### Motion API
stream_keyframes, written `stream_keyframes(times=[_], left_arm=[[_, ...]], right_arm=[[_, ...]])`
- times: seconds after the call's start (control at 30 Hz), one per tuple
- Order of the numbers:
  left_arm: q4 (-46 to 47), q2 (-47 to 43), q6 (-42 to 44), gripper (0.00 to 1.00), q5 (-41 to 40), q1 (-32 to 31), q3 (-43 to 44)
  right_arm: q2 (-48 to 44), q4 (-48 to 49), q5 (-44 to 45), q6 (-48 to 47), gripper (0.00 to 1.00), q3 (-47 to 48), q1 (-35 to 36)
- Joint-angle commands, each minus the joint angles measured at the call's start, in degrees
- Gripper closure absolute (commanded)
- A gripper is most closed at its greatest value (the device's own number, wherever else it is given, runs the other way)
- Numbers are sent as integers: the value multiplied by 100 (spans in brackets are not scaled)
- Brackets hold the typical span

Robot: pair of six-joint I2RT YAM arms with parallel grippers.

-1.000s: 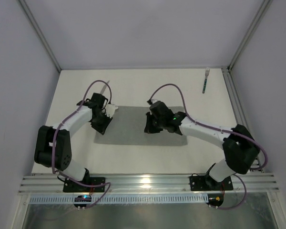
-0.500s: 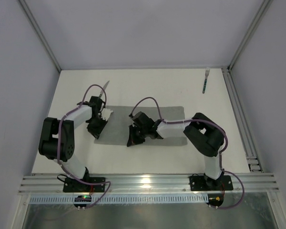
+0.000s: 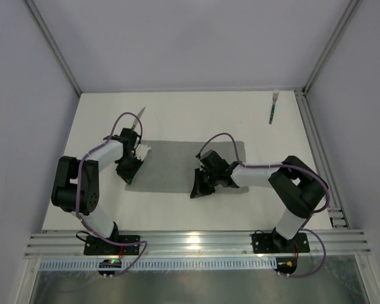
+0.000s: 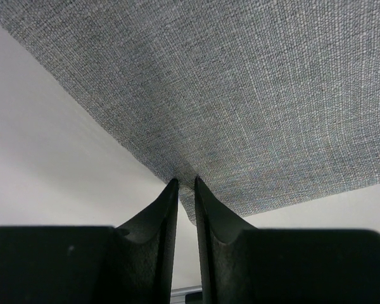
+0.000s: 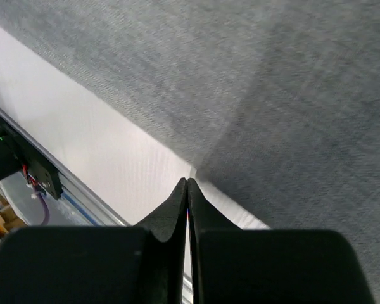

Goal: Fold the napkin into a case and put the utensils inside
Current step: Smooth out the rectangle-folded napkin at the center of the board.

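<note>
One spot on the napkin (image 3: 171, 168) is pinched, its left edge in the almost-shut left gripper (image 4: 185, 185), with the shut right gripper (image 5: 187, 182) empty at the near edge, apparently for folding.

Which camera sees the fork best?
The top camera: the fork lies whole at the table's far right corner. Both wrist cameras show the grey napkin close up, no fork.

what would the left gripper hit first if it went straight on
The napkin: the left gripper is pinching its edge, so it would likely push straight into the cloth.
</note>
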Motion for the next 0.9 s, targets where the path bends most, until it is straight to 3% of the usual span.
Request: stream_keyframes(times=[0.0,0.13,0.47,0.63,0.87], left_arm=[[496,182,96,81,-36,68,-328],[443,138,78,80,-36,68,-328],[417,-3,60,80,-36,68,-319],[469,76,-1,80,-352,68,-336],[636,322,-27,80,-765,68,-442]], right_arm=[[-351,-803,41,-671,97,755,262],[-273,-17,-196,-445,97,1204,315],[1572,453,164,48,97,2303,561],[1846,725,49,373,97,1778,561],[1073,638,330,558,97,732,263]])
